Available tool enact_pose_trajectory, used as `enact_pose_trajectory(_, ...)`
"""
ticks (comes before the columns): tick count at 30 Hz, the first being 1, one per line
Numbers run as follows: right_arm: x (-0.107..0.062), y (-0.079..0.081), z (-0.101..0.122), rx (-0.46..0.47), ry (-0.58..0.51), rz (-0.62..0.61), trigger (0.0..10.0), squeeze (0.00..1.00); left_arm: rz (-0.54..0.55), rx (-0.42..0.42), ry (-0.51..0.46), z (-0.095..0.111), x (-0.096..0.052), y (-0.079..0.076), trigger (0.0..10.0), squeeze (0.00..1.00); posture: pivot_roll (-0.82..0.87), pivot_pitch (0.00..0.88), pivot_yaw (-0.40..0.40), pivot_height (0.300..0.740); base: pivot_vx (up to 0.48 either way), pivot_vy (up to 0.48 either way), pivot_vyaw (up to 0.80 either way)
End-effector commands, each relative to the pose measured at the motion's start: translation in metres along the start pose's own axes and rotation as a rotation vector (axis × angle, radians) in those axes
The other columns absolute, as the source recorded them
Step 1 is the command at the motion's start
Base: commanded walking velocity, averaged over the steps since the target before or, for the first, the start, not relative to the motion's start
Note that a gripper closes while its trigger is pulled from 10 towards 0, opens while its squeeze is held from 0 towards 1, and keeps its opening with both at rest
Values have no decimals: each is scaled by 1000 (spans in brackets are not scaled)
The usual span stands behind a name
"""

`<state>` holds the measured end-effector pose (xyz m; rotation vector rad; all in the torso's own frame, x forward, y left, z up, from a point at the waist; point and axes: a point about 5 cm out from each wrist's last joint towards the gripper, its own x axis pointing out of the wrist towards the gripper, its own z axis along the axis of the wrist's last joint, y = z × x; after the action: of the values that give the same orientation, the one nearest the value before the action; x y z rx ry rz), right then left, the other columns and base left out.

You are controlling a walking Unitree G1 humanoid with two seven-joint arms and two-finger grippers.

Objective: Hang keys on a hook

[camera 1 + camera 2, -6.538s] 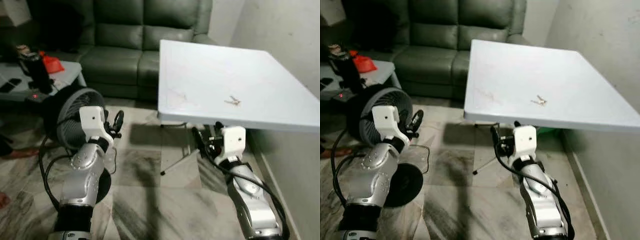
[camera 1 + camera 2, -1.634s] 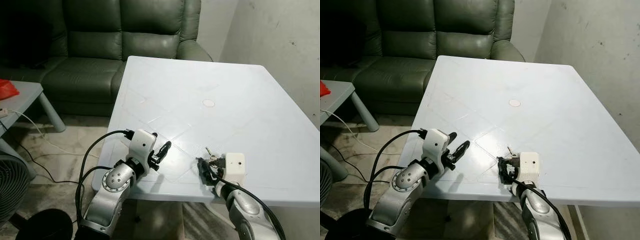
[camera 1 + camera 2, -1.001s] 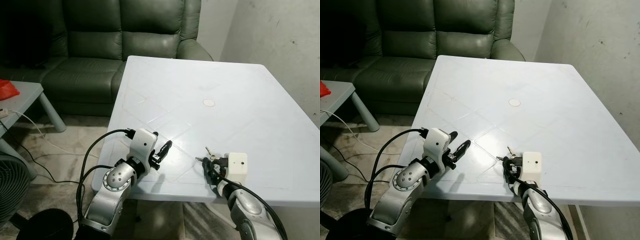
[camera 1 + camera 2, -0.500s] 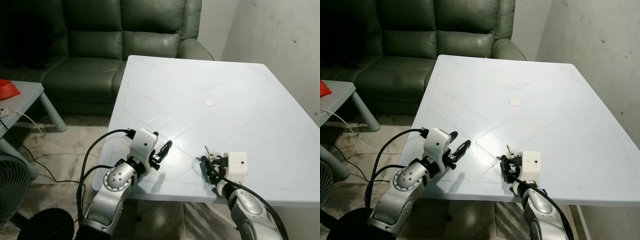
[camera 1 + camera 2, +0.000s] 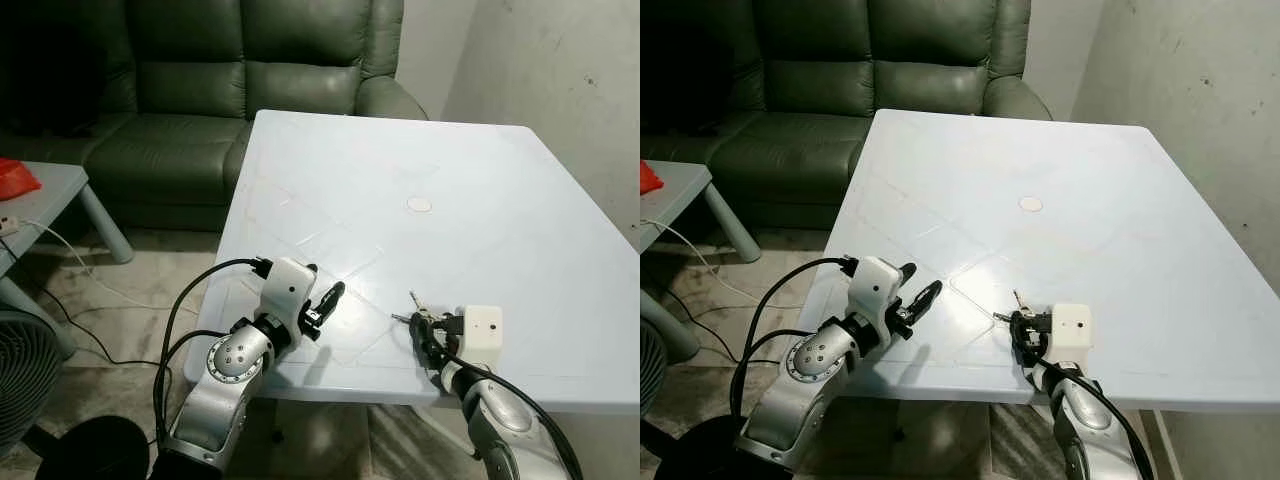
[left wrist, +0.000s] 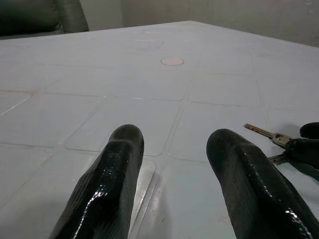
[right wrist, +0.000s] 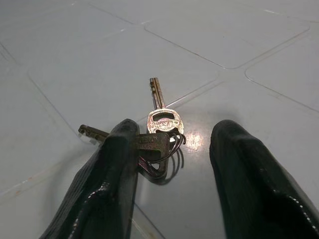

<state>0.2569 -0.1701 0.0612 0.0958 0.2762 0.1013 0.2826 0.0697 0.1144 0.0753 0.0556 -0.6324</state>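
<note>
Desk: pale blue-white plastic desk [image 5: 470, 190] with moulded panel lines; near edge runs just under both wrists, left edge faces the couch side.
Open room: most of the top is bare beyond the claws; a small round pinkish cap [image 5: 419, 204] sits mid-desk, well apart from both arms.
Right side: grey plaster wall [image 5: 570, 80] runs close along the desk's right edge.
Left side: dark green leather couch [image 5: 250, 80] behind the far-left corner; grey low side table [image 5: 45, 190] and marbled floor [image 5: 110, 330] beside it, with a white cable trailing across.
Keys: small bunch of metal keys on a wire ring [image 7: 158, 130], lying flat on the desk near the front edge, right of centre.
Right claw [image 7: 174, 164]: low over the desk, fingers spread wide and straddling the bunch; one finger [image 7: 117, 169] lies over or against a key head, the other stands apart from the ring. Nothing lifted.
Right arm: silver forearm rises from below the front edge, wrist with white box [image 5: 478, 335] just past the rim.
Left claw [image 5: 326, 301]: fingers apart, holding nothing, tips over the front-left part of the desk, pointing toward the far side.
Left arm: bent at the elbow, raised from the floor side, black cable looping behind.
</note>
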Motion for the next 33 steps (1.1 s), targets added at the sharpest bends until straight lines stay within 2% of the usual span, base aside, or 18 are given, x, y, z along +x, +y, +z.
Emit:
enact_pose_trajectory(1, -2, -3, -4, 4, 24, -5, 10000, 0, -18, 28, -15, 6, 2, -3, 10000, 0, -138, 25, -26, 740, 0, 0, 0)
enact_pose_trajectory(11, -7, -6, -7, -12, 33, 44, 10000, 0, -27, 40, -15, 6, 3, -4, 10000, 0, -139, 20, -21, 740, 0, 0, 0)
enact_pose_trajectory(12, -8, -7, -7, -15, 35, 49, 7490, 0, -29, 41, -15, 7, 3, -4, 10000, 0, -140, 18, -19, 740, 0, 0, 0)
enact_pose_trajectory(13, -9, -7, -8, -17, 36, 54, 7490, 0, -30, 41, -16, 7, 3, -4, 10000, 0, -141, 16, -16, 740, 0, 0, 0)
enact_pose_trajectory(14, -10, -7, -8, -16, 32, 62, 4627, 0, -31, 43, -16, 7, 4, -4, 10000, 0, -141, 16, -16, 740, 0, 0, 0)
enact_pose_trajectory(15, -11, -8, -7, -16, 27, 69, 3098, 0, -33, 46, -15, 7, 4, -4, 10000, 0, -142, 14, -15, 740, 0, 0, 0)
enact_pose_trajectory(16, -11, -8, -7, -16, 27, 69, 3098, 0, -33, 46, -15, 7, 4, -4, 10000, 0, -142, 14, -15, 740, 0, 0, 0)
enact_pose_trajectory(17, -12, -9, -7, -16, 26, 70, 1020, 0, -33, 46, -15, 7, 4, -4, 10000, 0, -142, 14, -15, 740, 0, 0, 0)
enact_pose_trajectory(18, -12, -9, -7, -17, 26, 70, 1020, 0, -34, 47, -15, 7, 4, -4, 10000, 0, -145, 13, -14, 740, 0, 0, 0)
enact_pose_trajectory(19, -12, -9, -7, -19, 21, 69, 78, 0, -35, 48, -15, 7, 4, -4, 10000, 0, -146, 10, -13, 740, 0, 0, 0)
enact_pose_trajectory(20, -13, -9, -7, -20, 16, 67, 0, 0, -39, 50, -15, 7, 5, -5, 10000, 0, -148, 9, -11, 740, 0, 0, 0)
enact_pose_trajectory(29, -14, -7, -6, -21, -5, 79, 0, 0, -53, 58, -14, 7, 5, -7, 10000, 0, -150, 10, -9, 740, 0, 0, 0)
enact_pose_trajectory(30, -14, -7, -5, -18, -8, 78, 3294, 0, -54, 60, -14, 7, 6, -7, 10000, 0, -149, 9, -6, 740, 0, 0, 0)
enact_pose_trajectory(31, -14, -7, -5, -18, -9, 78, 3294, 0, -54, 60, -14, 7, 6, -7, 10000, 0, -149, 9, -6, 740, 0, 0, 0)
enact_pose_trajectory(32, -12, -7, -5, -19, -10, 68, 10000, 0, -54, 62, -13, 7, 6, -7, 10000, 0, -149, 9, -6, 740, 0, 0, 0)
enact_pose_trajectory(33, -12, -7, -5, -17, -11, 63, 10000, 0, -54, 62, -13, 7, 6, -7, 10000, 0, -149, 9, -6, 740, 0, 0, 0)
